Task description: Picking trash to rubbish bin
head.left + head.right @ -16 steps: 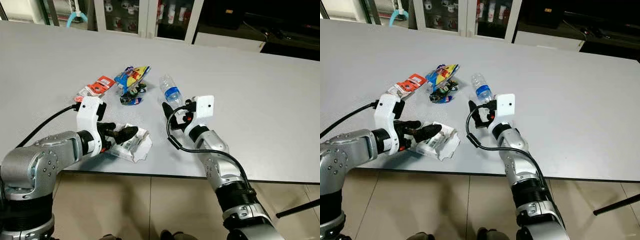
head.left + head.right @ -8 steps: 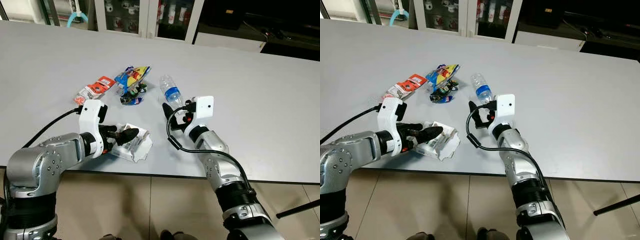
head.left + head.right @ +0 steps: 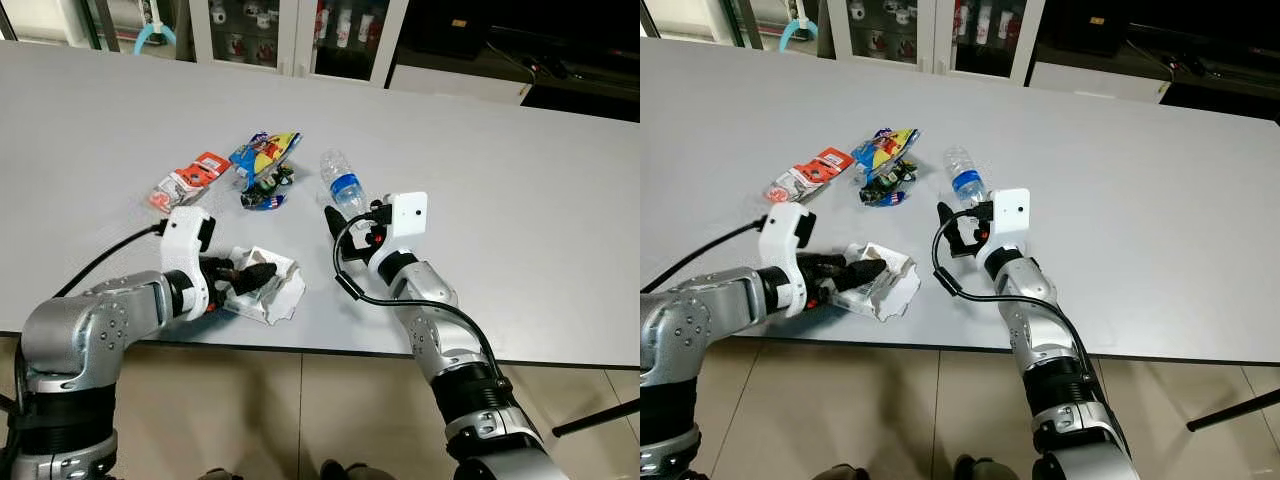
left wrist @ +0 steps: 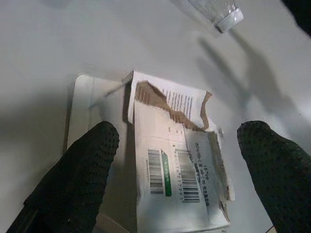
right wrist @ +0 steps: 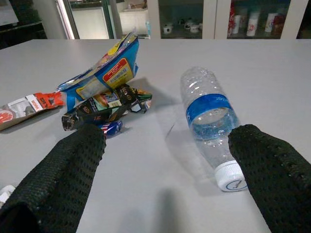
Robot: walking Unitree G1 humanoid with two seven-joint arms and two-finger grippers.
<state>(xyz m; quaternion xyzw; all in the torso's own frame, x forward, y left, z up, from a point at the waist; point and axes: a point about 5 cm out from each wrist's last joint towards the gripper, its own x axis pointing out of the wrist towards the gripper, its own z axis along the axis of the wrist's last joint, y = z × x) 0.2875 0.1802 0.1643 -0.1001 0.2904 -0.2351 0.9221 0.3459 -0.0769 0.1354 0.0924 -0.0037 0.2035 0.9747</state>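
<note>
The left gripper (image 3: pixel 250 276) is reaching over the torn carton (image 3: pixel 266 285) near the table (image 3: pixel 520 180) edge, its fingers (image 4: pixel 77 179) spread wide, one on each side of the crumpled card. In the left wrist view the carton is lying between them, barcodes up, the ripped flap pointing away from the wrist; nothing is being pinched yet. To take it well, the gripper should be sinking until both pads are bracketing the thicker folded body of the carton, not the loose torn flap, which would likely bend and slip free. Closing slowly would let the card crumple inward and give a firmer hold. Since the carton is lying close to the table's near edge, the closing fingers should not be nudging it toward the wrist, or it may slide off.

The right gripper (image 3: pixel 345 222) is hovering just short of the bottle (image 3: pixel 341 183), fingers (image 5: pixel 274 170) apart. The bottle is lying on its side just ahead of them, cap toward the wrist, nearer the one finger. It will probably roll if touched on one side only, so the fingers should be straddling the blue label across the barrel and closing evenly.

Beyond the right gripper, past the bottle's side, a blue snack bag (image 3: pixel 266 152) is lying against a dark wrapper (image 3: pixel 265 190), with a red packet (image 3: pixel 190 177) further out ahead of the left gripper. No bin can be seen here.
</note>
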